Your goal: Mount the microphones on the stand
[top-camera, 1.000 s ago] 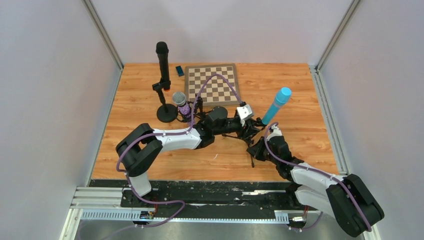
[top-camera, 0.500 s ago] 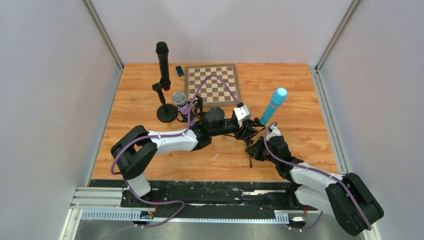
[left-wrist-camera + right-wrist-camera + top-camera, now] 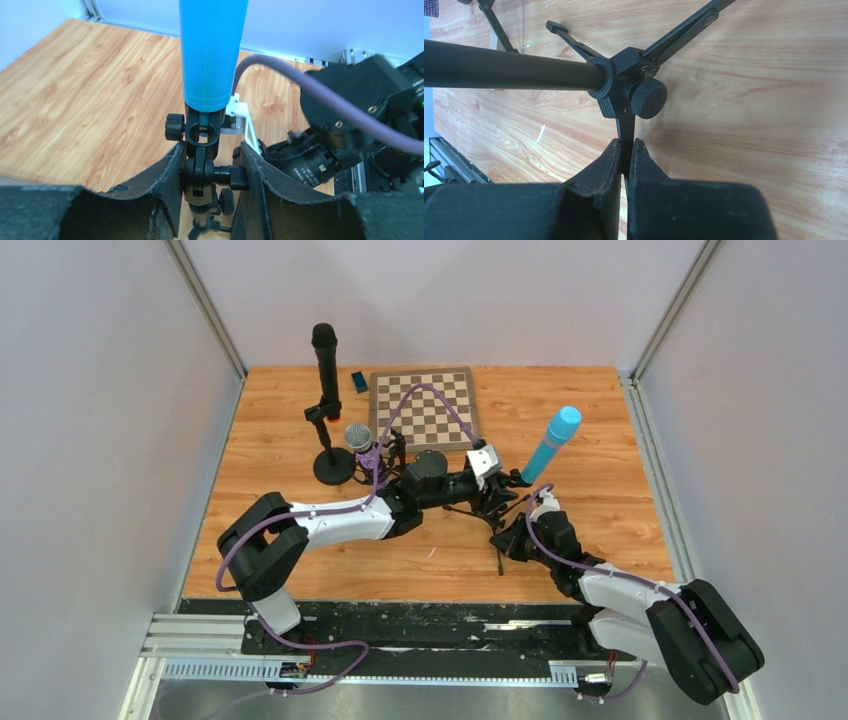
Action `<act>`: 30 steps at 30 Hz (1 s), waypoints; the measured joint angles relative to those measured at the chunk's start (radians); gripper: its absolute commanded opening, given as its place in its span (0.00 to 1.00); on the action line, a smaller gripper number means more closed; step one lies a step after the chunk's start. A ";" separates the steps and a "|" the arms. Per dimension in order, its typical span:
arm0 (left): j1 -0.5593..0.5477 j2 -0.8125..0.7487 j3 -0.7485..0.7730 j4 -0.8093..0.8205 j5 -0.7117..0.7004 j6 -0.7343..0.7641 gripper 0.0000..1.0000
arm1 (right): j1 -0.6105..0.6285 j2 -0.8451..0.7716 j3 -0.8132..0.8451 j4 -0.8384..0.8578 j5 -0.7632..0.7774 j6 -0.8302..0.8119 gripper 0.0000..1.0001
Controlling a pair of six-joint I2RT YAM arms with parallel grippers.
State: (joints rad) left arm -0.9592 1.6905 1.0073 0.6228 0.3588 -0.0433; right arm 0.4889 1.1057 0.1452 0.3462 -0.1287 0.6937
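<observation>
Wood desk (image 3: 600,430), white walls (image 3: 100,440), chessboard (image 3: 425,408) far. Blue mic (image 3: 552,445) atop tripod (image 3: 201,172) mid-right; left jaws grasp its joint under the mic, right jaws clenched on a leg. Black mic (image 3: 325,365) far left.

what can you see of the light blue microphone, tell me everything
The light blue microphone is a smooth, matte, plastic-looking stick, blue but for a greyish band below the head, with a rounded top. It stands tilted, top leaning to the right in the overhead view. Its lower end sits in the black clip of a tripod stand. Neither claw touches it: the left claw grips the stand's joint just below, the right claw pinches a tripod leg.
</observation>
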 measured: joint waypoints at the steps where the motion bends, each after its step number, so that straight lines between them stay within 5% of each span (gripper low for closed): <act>1: 0.000 -0.006 0.008 -0.004 0.001 0.001 0.00 | -0.001 0.005 0.000 0.004 -0.002 0.000 0.00; 11: 0.003 -0.063 0.095 -0.139 0.004 0.013 0.00 | -0.001 0.026 0.008 0.018 -0.010 0.000 0.00; 15: 0.003 -0.063 0.102 -0.150 0.006 0.014 0.15 | -0.001 0.019 0.008 0.011 -0.006 0.000 0.00; 18: 0.002 -0.064 0.103 -0.149 0.011 0.015 0.49 | -0.002 0.005 0.008 -0.004 0.000 0.000 0.00; 20: 0.002 -0.064 0.103 -0.148 0.014 0.016 0.63 | -0.001 -0.003 0.008 -0.013 0.006 0.000 0.00; 30: -0.003 -0.124 0.102 -0.093 0.024 0.029 0.99 | -0.006 -0.019 0.008 -0.040 0.027 0.001 0.00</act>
State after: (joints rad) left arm -0.9623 1.5661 1.1095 0.5297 0.3828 -0.0139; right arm 0.4831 1.0866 0.1532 0.3061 -0.1017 0.6949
